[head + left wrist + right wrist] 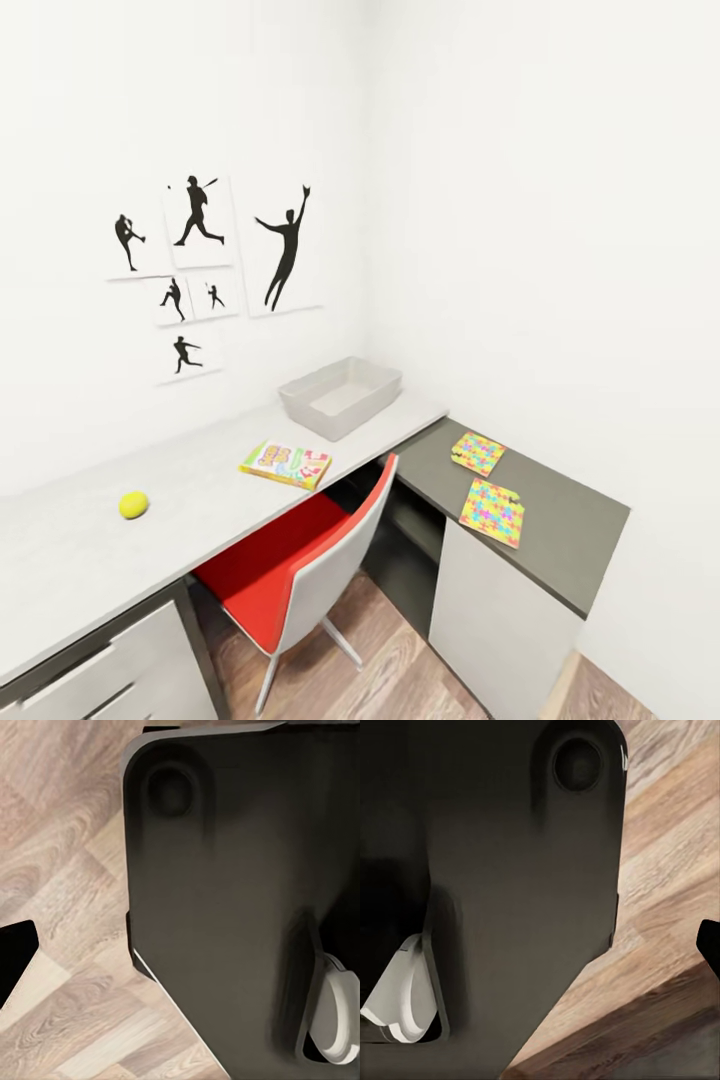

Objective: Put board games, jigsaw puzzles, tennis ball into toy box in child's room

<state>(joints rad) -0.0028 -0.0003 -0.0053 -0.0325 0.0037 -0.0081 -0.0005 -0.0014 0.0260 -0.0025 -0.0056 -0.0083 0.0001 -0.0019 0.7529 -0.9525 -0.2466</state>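
Head view: L-shaped table (210, 470) in room corner, pale grey top w/ lower dark wing at right. Toy box (340, 396) near the corner against the wall, looks empty. Board game (286, 465) flat near front edge, just in front of the box. Tennis ball (134, 505) well apart to the left on same top. Two jigsaw puzzles (478, 453) (492, 513) flat on dark wing, near each other, not touching. Red-and-white chair (300, 570) tucked under table. Baseball prints (205, 265) on wall. Wrist views: dark robot base (225, 892) over wood floor (60, 885). Grippers' state: can't tell.
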